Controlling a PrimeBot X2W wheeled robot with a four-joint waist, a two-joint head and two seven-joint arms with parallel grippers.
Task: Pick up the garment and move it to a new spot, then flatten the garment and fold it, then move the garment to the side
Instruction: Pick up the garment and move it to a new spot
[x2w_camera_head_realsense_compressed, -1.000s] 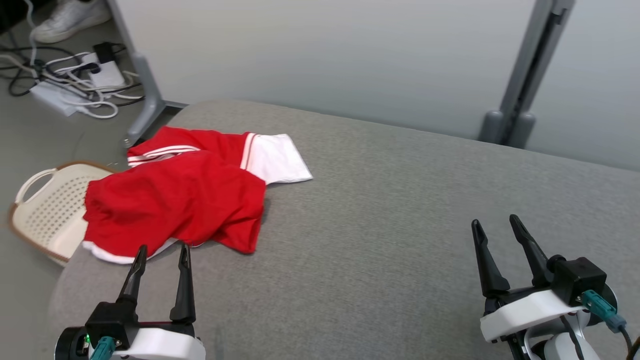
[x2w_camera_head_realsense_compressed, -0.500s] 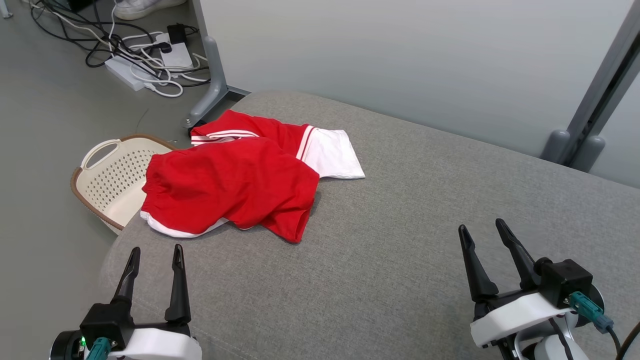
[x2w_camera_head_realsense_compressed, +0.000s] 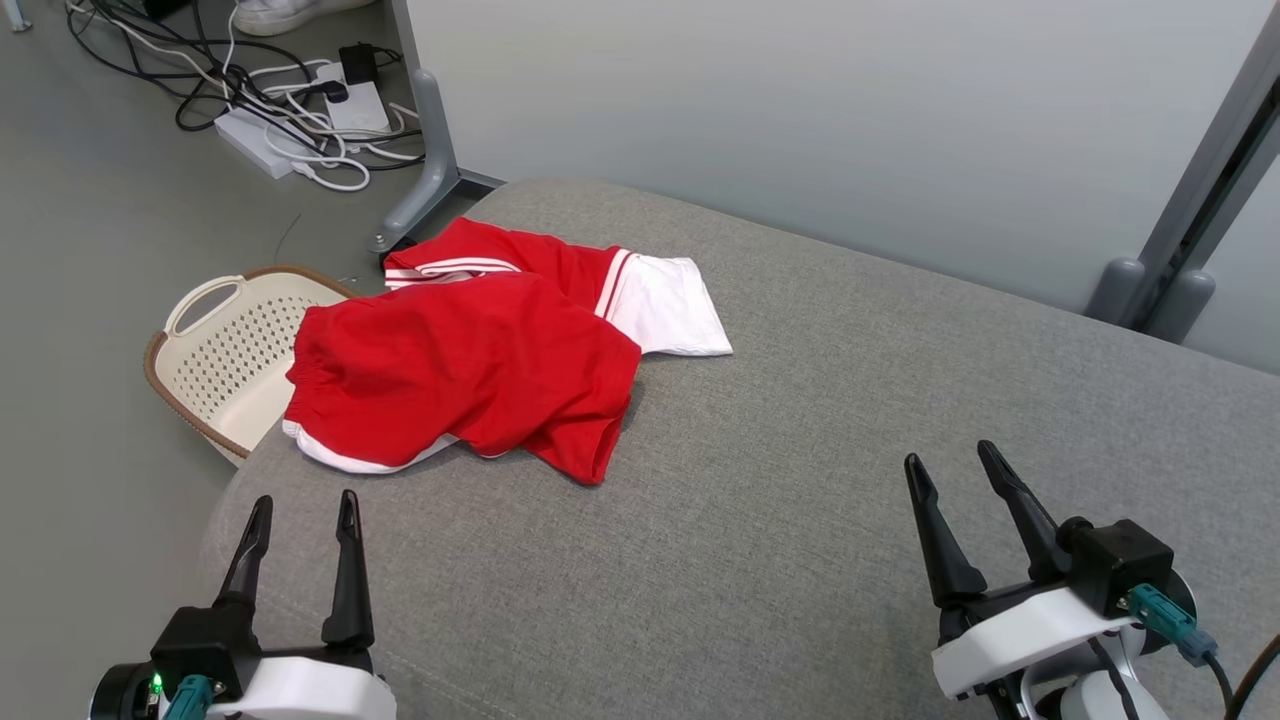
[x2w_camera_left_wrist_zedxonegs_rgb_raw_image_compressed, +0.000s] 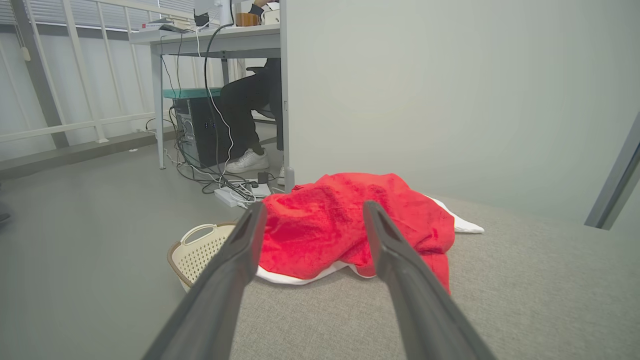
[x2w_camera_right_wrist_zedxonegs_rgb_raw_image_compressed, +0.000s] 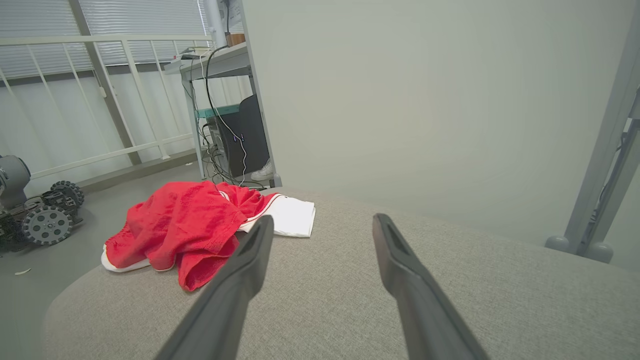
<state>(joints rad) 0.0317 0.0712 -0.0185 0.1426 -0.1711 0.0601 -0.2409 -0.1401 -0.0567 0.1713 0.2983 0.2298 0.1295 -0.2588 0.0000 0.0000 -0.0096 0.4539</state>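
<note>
A crumpled red garment (x2w_camera_head_realsense_compressed: 470, 370) with white trim and a white panel lies near the far left corner of the grey cushioned surface (x2w_camera_head_realsense_compressed: 800, 450). The same garment (x2w_camera_left_wrist_zedxonegs_rgb_raw_image_compressed: 340, 220) sits just beyond my left fingers, and in the right wrist view the garment (x2w_camera_right_wrist_zedxonegs_rgb_raw_image_compressed: 185, 225) lies off to the left. My left gripper (x2w_camera_head_realsense_compressed: 303, 505) stands open at the surface's near left edge, short of the cloth and apart from it. Well to the right of the cloth, my right gripper (x2w_camera_head_realsense_compressed: 950, 465) is open over bare cushion. Neither holds anything.
A cream perforated basket (x2w_camera_head_realsense_compressed: 225, 350) stands on the floor against the surface's left edge. Cables and power strips (x2w_camera_head_realsense_compressed: 300, 100) lie on the floor behind it, by a grey partition leg (x2w_camera_head_realsense_compressed: 425, 170). A wheeled robot base (x2w_camera_right_wrist_zedxonegs_rgb_raw_image_compressed: 45, 220) rests on the floor. A seated person's leg and white shoe (x2w_camera_left_wrist_zedxonegs_rgb_raw_image_compressed: 247, 160) show under a desk.
The head camera swung left over the last second, so the whole picture shifted right. Both grippers sit at about the same height in the picture. The garment has not moved on the surface.
</note>
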